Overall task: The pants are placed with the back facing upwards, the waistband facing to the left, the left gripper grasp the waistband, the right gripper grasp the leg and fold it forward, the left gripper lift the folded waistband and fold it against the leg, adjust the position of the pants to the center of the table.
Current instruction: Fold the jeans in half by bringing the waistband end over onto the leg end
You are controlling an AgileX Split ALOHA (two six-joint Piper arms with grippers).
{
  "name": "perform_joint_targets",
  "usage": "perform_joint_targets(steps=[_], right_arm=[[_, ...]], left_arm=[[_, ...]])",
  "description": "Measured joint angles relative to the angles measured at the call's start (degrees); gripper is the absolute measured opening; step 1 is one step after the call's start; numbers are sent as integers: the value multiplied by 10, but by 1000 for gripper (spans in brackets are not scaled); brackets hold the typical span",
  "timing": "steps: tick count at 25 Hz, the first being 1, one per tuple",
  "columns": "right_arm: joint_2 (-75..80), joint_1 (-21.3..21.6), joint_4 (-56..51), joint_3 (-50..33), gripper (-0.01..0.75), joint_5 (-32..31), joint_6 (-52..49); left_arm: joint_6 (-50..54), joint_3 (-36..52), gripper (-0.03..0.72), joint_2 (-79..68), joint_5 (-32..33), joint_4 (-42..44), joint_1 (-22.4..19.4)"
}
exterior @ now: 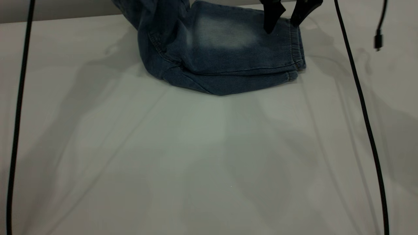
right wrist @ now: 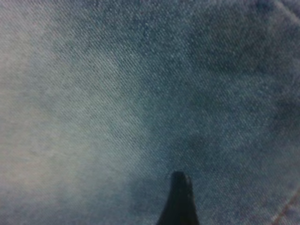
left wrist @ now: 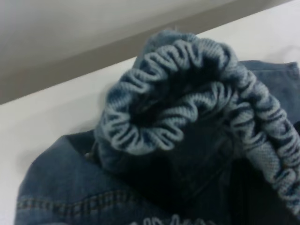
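The pants (exterior: 215,52) lie at the far edge of the desk (exterior: 196,156), already doubled lengthwise, one leg (exterior: 228,42) on top with its pale patch up and both hems stacked at the right. At the left the denim rises off the desk and out of frame, so the waistband (left wrist: 187,108) appears to be lifted: the step in hand looks like the second fold, carrying the waistband over onto the leg.

The right pincer (exterior: 283,18) stands over the hem end, fingers spread, tips down at the cloth; whether they touch it is not clear.

The next move seems to call for the left arm to carry the waistband rightward and lay it down near the hems, with the right pincer clear of the landing spot. After that the bundle needs dragging toward the desk's centre.

Only the left wrist view shows the waistband, bunched and curled close to the lens; the left pincer itself shows nowhere. The right wrist view shows one dark fingertip (right wrist: 179,199) over faded denim, nothing more.
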State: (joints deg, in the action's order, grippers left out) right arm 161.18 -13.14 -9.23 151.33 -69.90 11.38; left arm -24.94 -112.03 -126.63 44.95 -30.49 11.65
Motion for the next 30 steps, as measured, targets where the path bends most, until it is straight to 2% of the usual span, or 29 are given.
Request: perform_joint_targets(steps=[11, 17, 24, 30], right_arm=[[19, 0, -10, 0, 510, 1, -8], [27, 0, -20, 1, 510, 1, -8], [25, 0, -21, 5, 510, 0, -17], [-6, 2, -5, 27, 510, -4, -16]], left_arm=[[-33, -18, 99, 0, 19, -29, 56], [-33, -24, 99, -1, 6, -30, 83], [-33, -24, 99, -1, -11, -30, 103], [-33, -24, 99, -1, -19, -29, 103]])
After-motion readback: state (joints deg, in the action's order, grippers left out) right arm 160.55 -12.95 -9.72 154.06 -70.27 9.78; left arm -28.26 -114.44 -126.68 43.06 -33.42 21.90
